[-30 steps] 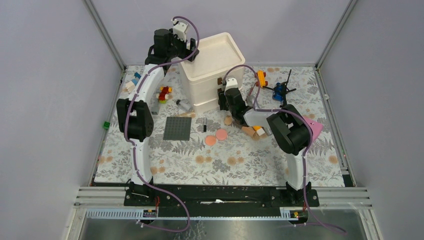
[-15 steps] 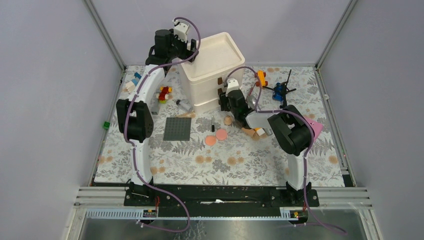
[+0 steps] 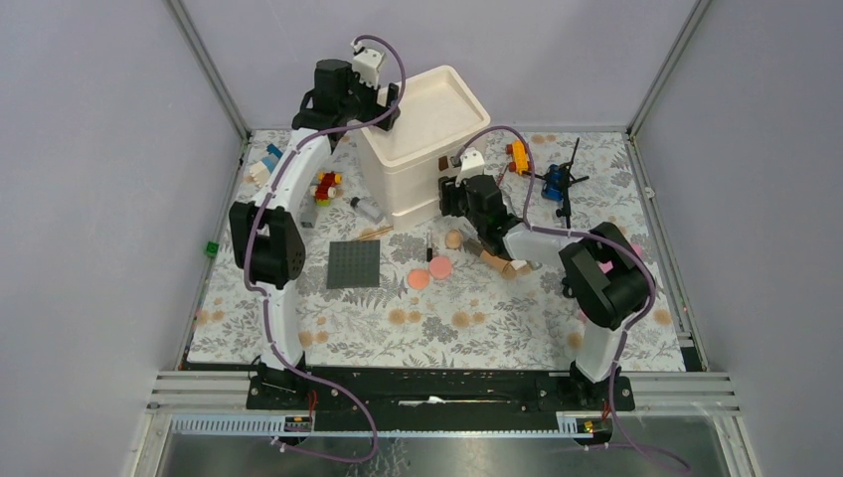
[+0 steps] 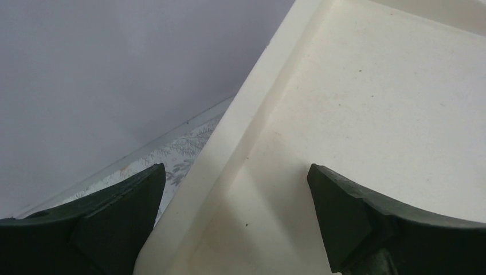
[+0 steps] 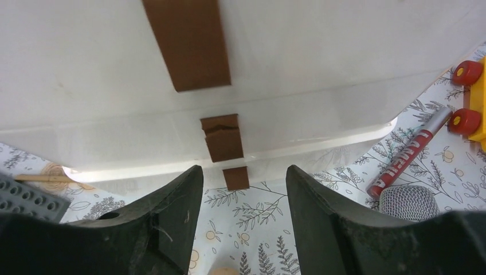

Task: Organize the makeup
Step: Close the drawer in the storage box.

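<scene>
Left gripper (image 4: 235, 229): fingers spread wide, nothing between them, above the left rim of the top tray (image 4: 367, 103) of the white box (image 3: 418, 169). Right gripper (image 5: 243, 229): fingers partly parted, empty, low before the box's near face (brown tabs (image 5: 223, 137) on it). Makeup, all on the floral table (image 3: 497, 328): salmon-pink discs (image 3: 440, 266) near the box's near side, red tube (image 5: 410, 150) right of the right gripper, clear bottle (image 3: 368, 207) left of the box.
</scene>
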You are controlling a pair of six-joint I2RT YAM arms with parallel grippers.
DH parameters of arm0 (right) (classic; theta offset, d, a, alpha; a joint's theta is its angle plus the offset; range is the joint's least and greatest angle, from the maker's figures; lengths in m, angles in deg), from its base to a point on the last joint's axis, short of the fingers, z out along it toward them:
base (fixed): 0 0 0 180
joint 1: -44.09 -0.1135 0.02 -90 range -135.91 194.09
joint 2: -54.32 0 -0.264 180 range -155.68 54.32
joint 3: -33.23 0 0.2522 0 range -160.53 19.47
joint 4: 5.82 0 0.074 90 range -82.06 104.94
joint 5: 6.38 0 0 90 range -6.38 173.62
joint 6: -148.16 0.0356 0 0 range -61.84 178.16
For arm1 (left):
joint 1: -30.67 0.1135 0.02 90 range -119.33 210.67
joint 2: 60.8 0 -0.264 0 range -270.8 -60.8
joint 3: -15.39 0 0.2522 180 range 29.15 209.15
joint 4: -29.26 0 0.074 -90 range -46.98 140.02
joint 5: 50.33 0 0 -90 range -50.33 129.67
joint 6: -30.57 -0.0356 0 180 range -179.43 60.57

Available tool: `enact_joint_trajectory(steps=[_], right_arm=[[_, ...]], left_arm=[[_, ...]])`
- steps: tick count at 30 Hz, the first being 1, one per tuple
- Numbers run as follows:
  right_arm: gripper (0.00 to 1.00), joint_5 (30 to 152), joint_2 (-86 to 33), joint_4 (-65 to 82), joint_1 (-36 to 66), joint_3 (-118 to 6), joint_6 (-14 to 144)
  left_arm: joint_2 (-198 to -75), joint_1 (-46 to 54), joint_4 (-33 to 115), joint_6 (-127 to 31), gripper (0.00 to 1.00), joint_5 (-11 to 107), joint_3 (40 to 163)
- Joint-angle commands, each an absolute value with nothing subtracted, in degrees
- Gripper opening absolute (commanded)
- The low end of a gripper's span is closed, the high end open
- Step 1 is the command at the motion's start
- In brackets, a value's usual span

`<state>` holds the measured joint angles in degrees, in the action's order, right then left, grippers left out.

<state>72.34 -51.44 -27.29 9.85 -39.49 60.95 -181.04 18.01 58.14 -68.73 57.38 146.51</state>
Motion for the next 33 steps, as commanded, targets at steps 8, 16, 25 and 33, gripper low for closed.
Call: enact_joint_trajectory(steps=[8,16,25,33], right_arm=[[0.64,74.94,-43.75,-20.56,10.02,-39.32,61.54],[0.65,74.24,-37.23,-19.37,10.10,-34.57,62.80],[0.66,73.79,-29.73,-15.80,10.07,-30.10,67.44],[0.66,74.67,-21.96,-13.56,10.10,-26.05,69.30]], left_arm=[[-167.92,16.11,59.67,-61.33,0.99,48.78,143.52],[-158.23,20.01,58.58,-48.61,0.99,40.51,132.13],[-136.06,22.70,62.75,-24.01,0.99,24.79,102.65],[-127.80,21.79,65.07,-23.54,0.89,28.32,80.80]])
